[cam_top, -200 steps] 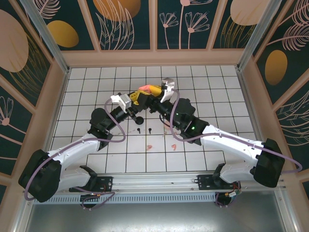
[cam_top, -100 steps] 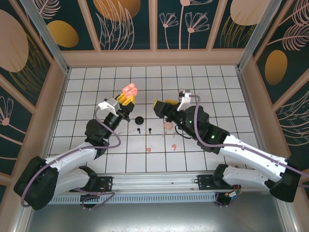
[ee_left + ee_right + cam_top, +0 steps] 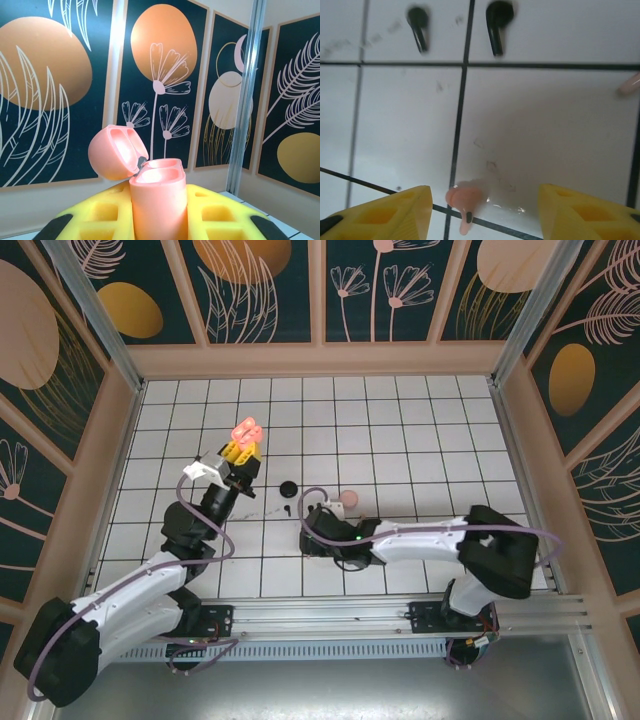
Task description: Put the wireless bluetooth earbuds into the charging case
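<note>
My left gripper (image 3: 240,450) is raised over the left middle of the table and shut on the pink charging case (image 3: 246,429). In the left wrist view the case (image 3: 159,200) stands upright between the yellow fingers (image 3: 225,215), its lid (image 3: 116,152) hinged open to the left and both wells empty. My right gripper (image 3: 485,200) points down at the table, open, and a pale pink earbud (image 3: 464,200) lies between its jaws nearer the left finger (image 3: 395,212), touching neither. Two black earbuds (image 3: 419,27) (image 3: 496,22) lie farther off.
A small black round object (image 3: 289,488) and a pink round one (image 3: 349,499) lie mid-table. A second pink piece (image 3: 630,84) shows at the right edge of the right wrist view. My right arm (image 3: 420,538) is folded low across the front tiles. Patterned walls enclose the table.
The two grippers were together at the case; the right one has pulled away and swung down to the front tiles over a pink earbud. The left gripper has carried the case leftwards.
</note>
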### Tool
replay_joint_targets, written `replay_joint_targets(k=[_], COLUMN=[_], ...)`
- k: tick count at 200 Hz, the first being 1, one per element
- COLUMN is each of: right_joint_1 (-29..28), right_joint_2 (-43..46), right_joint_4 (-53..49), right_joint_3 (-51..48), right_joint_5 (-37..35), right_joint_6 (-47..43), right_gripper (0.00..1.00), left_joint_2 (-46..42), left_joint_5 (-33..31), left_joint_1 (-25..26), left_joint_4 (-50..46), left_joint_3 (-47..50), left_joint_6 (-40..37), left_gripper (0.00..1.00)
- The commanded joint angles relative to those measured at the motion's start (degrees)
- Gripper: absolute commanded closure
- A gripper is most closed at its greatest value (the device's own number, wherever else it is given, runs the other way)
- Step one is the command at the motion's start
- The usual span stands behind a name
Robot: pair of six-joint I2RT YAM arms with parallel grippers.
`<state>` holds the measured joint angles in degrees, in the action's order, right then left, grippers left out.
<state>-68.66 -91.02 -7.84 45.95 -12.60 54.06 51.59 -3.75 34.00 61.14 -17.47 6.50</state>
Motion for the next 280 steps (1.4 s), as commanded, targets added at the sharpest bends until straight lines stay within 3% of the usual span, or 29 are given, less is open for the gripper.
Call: replay_joint_targets(k=[1,114,216,280], right_joint_1=[-1.66,-4.11,-5.05,-5.46], right_joint_2=[-3.49,-11.18,-15.08,-12.33], right_joint_4=[-4.51,-10.96,-15.80,-18.84], right_joint_3=[5.37,11.05,14.82,14.43], right_joint_5=[-2.26,-3.05,-5.67,-8.66], right_joint_6=[3.04,5.79,6.31,8.40], right_gripper=[0.44,0.53,0.71,0.78], left_joint_2=[-1.62,-2.23,-1.23,-0.70], left_joint_5=[-1.08,-0.50,-0.16,0.22], left_joint_1=[-0.58,-0.51,-0.54,-0.56], left_joint_4=[-0.95,-0.46,0.43,0.25], left_joint_3=[0.34,0.16,-0.27,-1.06], left_joint_6=[-0.44,-0.66,-0.18,0.00], left_gripper=[1.00,1.00,1.00,1.00])
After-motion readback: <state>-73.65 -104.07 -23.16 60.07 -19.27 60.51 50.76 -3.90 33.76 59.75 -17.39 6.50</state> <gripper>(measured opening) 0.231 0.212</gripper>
